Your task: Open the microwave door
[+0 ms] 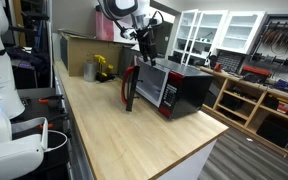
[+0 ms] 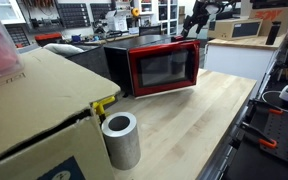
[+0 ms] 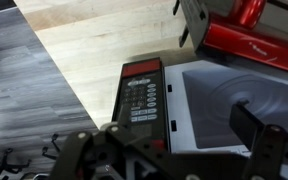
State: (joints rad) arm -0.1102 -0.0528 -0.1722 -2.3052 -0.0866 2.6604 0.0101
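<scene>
The black microwave (image 1: 184, 90) stands on the wooden counter (image 1: 114, 130). Its red-rimmed door (image 1: 130, 88) is swung wide open and stands out from the front. In an exterior view the door's outer face and dark window (image 2: 164, 68) face the camera. The wrist view looks down on the control strip (image 3: 139, 100), the open white cavity with its turntable (image 3: 229, 100), and the red door edge (image 3: 246, 30). My gripper (image 1: 144, 42) hangs above the microwave, open and empty, touching nothing. It also shows in the other exterior view (image 2: 194, 20) and the wrist view (image 3: 169, 150).
A brown cardboard box (image 2: 34, 110) stands on the counter beyond the door, with a grey cylinder (image 2: 121, 140) and a yellow object (image 2: 104, 105) beside it. White glass-paned cabinets (image 1: 214, 30) and wooden shelving (image 1: 254, 100) stand past the counter's edge.
</scene>
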